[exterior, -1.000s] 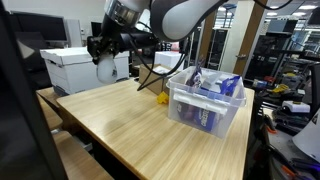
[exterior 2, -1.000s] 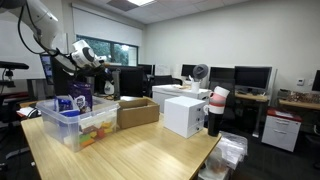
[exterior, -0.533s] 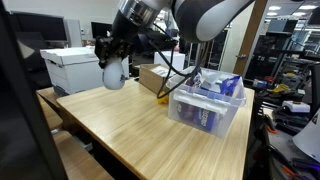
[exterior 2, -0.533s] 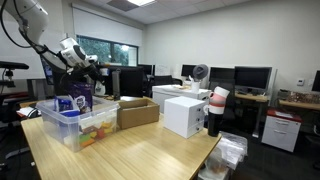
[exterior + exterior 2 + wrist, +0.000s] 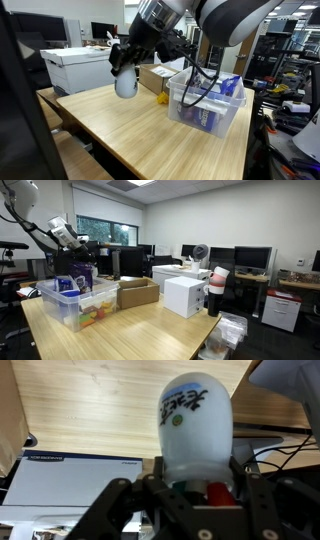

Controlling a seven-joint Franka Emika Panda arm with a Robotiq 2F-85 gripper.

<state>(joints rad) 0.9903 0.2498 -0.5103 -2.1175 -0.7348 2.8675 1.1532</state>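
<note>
At the centre of the wrist view, a white cup (image 5: 195, 425) fills the frame, rounded and glossy, printed with black characters and a small green dot. The end effector (image 5: 196, 478) grips its upper part, one finger on either side. In an exterior view the cup (image 5: 125, 84) hangs left of centre, above the wooden worktop (image 5: 120, 130), with a clear plastic bin (image 5: 205, 105) to its right and a white box (image 5: 75, 68) farther left
</note>
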